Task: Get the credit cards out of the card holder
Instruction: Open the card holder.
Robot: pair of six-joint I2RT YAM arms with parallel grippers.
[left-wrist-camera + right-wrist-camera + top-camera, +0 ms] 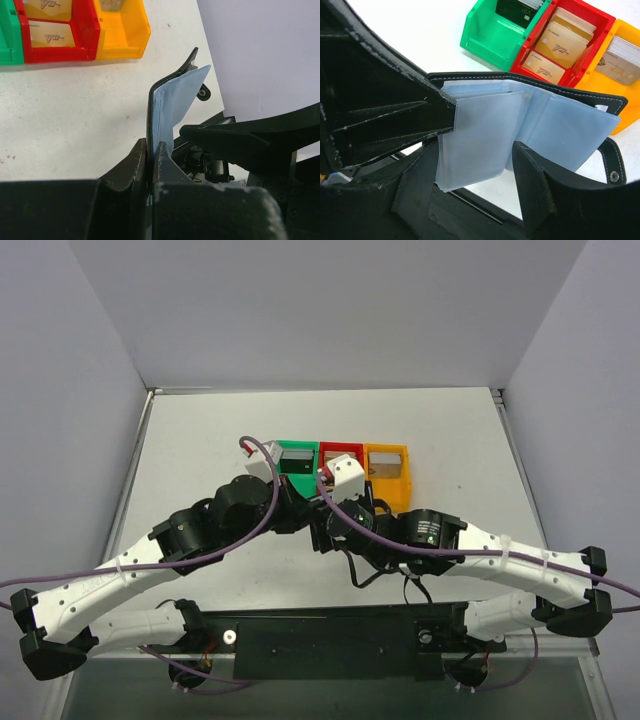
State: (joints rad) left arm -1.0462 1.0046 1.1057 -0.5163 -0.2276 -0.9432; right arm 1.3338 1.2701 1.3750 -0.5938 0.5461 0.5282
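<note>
The card holder [555, 125] hangs open above the table, black-edged with pale blue-grey sleeves and a snap tab. My left gripper [151, 145] is shut on its left edge; in the left wrist view the holder [175, 95] stands edge-on between the jaws. My right gripper [476, 150] is open, its fingers just in front of the hanging stack of sleeves, apart from them. No card shows in the sleeves I can see. Credit cards lie in the bins: gold ones [565, 40], grey ones [622, 57], a black one [517, 9]. From above, both wrists hide the holder.
Green [300, 448], red [340, 446] and orange [388, 452] bins stand in a row just beyond the two grippers, mid-table. White walls close the table on three sides. Purple cables loop over both arms.
</note>
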